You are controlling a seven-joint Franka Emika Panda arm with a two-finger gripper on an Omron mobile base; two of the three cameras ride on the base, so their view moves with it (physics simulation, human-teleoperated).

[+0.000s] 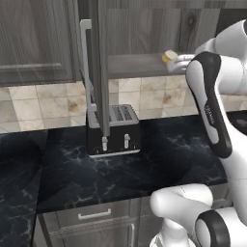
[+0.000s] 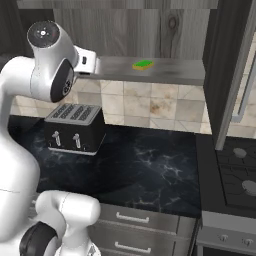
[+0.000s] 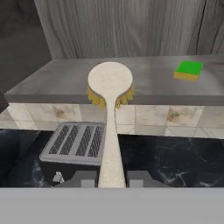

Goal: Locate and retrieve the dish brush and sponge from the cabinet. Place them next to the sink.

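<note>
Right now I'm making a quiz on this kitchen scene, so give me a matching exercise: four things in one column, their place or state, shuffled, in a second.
Things:
1. dish brush
2. sponge
3. toaster
4. cabinet door

Place or state:
A. standing on the dark counter
B. lying on the cabinet shelf
C. swung open
D. held by its handle in the shut gripper

Pairs: 1-D, 2-B, 3-A, 4-C

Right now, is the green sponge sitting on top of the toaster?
No, the sponge lies on the cabinet shelf, well above the toaster.
</note>
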